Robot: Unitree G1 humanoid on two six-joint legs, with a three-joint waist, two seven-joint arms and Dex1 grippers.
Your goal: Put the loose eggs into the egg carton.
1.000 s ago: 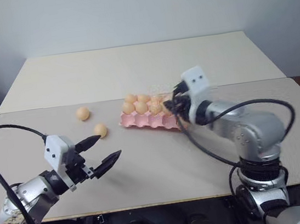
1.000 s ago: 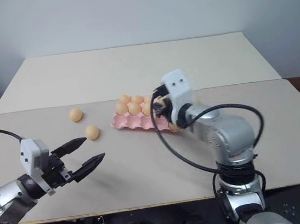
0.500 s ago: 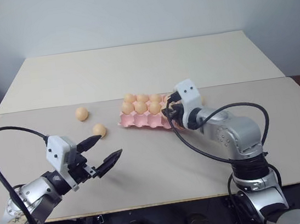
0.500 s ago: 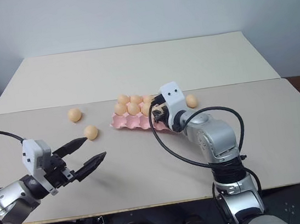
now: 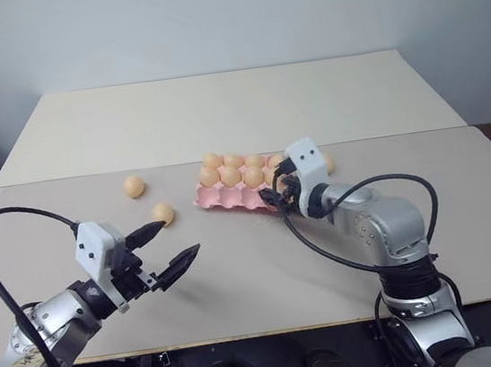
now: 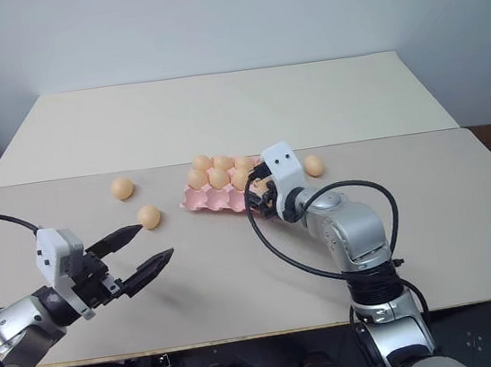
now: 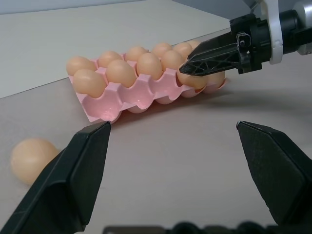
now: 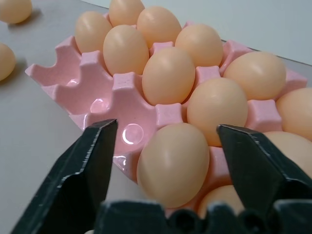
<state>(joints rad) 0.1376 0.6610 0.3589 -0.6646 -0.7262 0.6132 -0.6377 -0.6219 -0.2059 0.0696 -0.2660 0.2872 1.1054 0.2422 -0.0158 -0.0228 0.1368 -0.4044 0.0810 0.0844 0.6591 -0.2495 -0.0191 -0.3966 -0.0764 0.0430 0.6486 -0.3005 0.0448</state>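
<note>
The pink egg carton [image 5: 230, 200] lies mid-table with several pale orange eggs in its cups. My right gripper [image 5: 274, 194] is at the carton's near right end, open. Its fingers [image 8: 92, 161] stand on either side of an egg [image 8: 173, 163] that sits in a front cup, with a gap on each side. Two loose eggs [image 5: 134, 185] [image 5: 163, 213] lie left of the carton, and a third [image 6: 314, 165] lies just past its right end. My left gripper [image 5: 178, 237] hovers open and empty near the front left, short of the nearer loose egg [image 7: 31, 153].
The table is two beige boards with a seam [image 5: 90, 175] running across behind the carton. Its front edge [image 5: 247, 335] is close below both arms. Black cables loop from each wrist.
My right gripper came down from above the carton to its near right end and opened, leaving an egg in a front cup. The left arm has not moved.
</note>
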